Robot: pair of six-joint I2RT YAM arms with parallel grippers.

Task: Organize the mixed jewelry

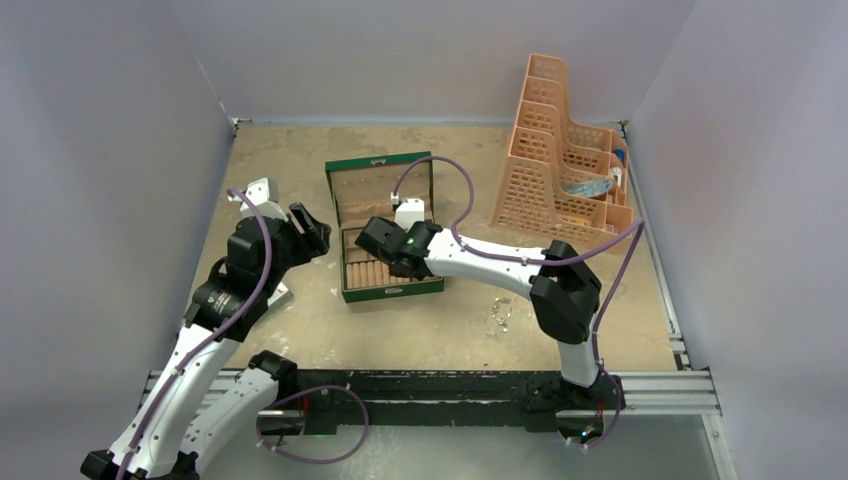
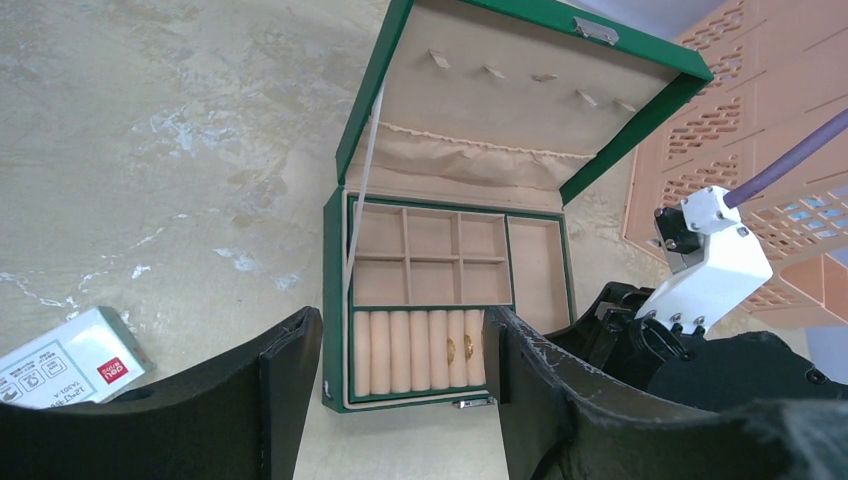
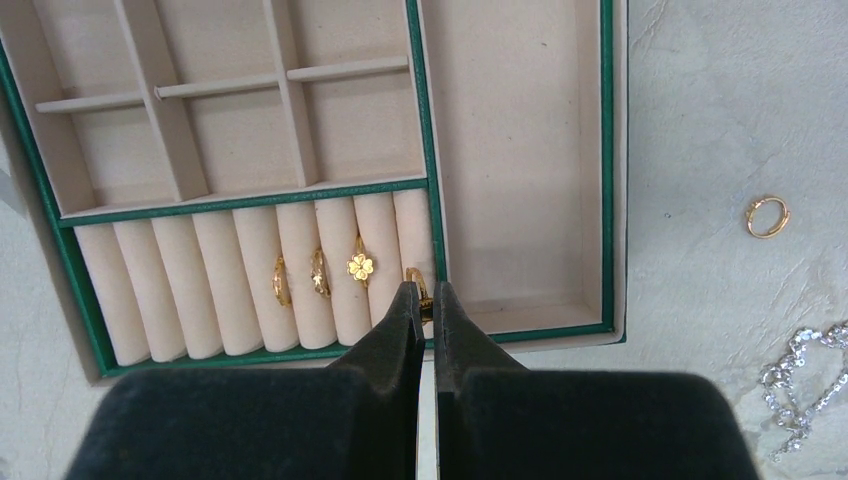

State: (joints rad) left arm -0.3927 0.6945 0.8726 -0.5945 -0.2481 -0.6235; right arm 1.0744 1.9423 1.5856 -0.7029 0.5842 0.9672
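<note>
The green box (image 1: 392, 292) stands open mid-table, its beige lining showing. In the right wrist view three gold rings (image 3: 319, 272) sit in the roll slots of the box (image 3: 607, 200). My right gripper (image 3: 421, 292) is shut on a fourth gold ring (image 3: 413, 275) at the rightmost roll slot. A loose gold ring (image 3: 767, 216) and a silvery chain (image 3: 805, 375) lie on the table right of the box; the chain also shows in the top view (image 1: 501, 313). My left gripper (image 2: 400, 400) is open and empty, just left of the box's front (image 2: 333, 300).
An orange lattice rack (image 1: 560, 150) stands at the back right. A white printed carton (image 2: 70, 358) lies on the table by my left gripper. Grey walls enclose the table on three sides. The box lid (image 2: 520, 90) stands upright behind the tray.
</note>
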